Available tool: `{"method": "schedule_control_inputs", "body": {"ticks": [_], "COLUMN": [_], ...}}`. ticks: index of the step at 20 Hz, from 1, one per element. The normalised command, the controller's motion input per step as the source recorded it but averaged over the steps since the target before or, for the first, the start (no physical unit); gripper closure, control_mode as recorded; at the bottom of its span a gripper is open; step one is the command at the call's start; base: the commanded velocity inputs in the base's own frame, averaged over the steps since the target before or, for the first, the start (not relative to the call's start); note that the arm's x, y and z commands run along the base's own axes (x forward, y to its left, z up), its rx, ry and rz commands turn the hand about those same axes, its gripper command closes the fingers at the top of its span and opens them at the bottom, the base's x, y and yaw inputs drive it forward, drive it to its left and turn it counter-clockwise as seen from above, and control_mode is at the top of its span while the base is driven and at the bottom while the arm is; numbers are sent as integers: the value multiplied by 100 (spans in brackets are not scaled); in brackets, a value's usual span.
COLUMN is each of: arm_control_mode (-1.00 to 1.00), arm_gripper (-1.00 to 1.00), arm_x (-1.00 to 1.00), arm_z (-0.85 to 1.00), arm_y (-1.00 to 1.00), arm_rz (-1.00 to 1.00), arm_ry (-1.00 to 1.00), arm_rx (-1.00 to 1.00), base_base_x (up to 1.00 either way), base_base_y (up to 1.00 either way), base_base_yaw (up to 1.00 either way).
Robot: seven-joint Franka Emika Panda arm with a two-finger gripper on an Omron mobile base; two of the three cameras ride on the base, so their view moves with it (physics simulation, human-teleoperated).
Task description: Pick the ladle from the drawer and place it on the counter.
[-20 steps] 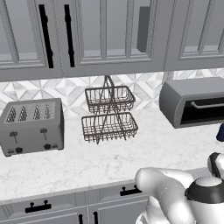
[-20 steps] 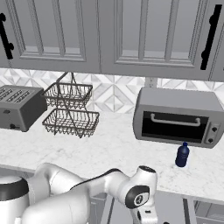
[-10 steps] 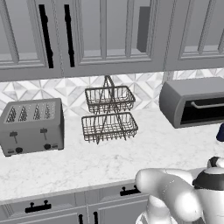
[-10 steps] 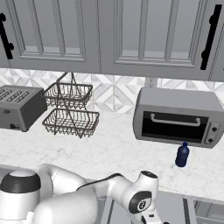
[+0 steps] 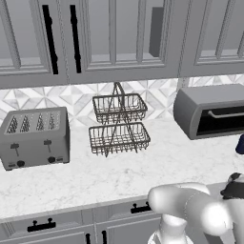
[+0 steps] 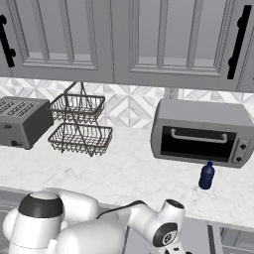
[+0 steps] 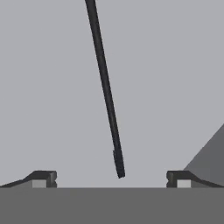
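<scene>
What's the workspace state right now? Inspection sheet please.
Surface: counter white marble, toaster at left, toaster oven at right.
Job's things: ladle lies on the grey drawer floor, handle end between the fingertips, not gripped.
Clutter: two-tier wire basket, small blue bottle in front of the oven.
Gripper: gripper open, fingers apart either side of the handle.
Cables: nothing seen.
Surroundings: grey cabinets, diamond tile wall.
</scene>
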Motion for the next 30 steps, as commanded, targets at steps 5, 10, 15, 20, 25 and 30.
{"method": "schedule_control_inputs", "body": {"ticks": [5,10,15,20,25,30], "arm_control_mode": [-100,-100,-100,-100,-100,-100], "arm_gripper": [-100,100,100,100,100,100], "arm_x": [1,0,-13,-48,-93,-97], "arm_z": [-54,-58,-59,-29,-11,0], "arm_y": [-25,-48,-67,-51,-50,-38], "arm_rz": [8,8,6,1,-3,-14], "arm_ry": [-4,-5,-9,-1,0,-4], "arm_rx": [0,0,3,3,8,2], "base_base_x": [0,0,0,0,0,0], "base_base_y": [0,0,0,0,0,0], "base_base_yaw": [0,0,0,0,0,0]}}
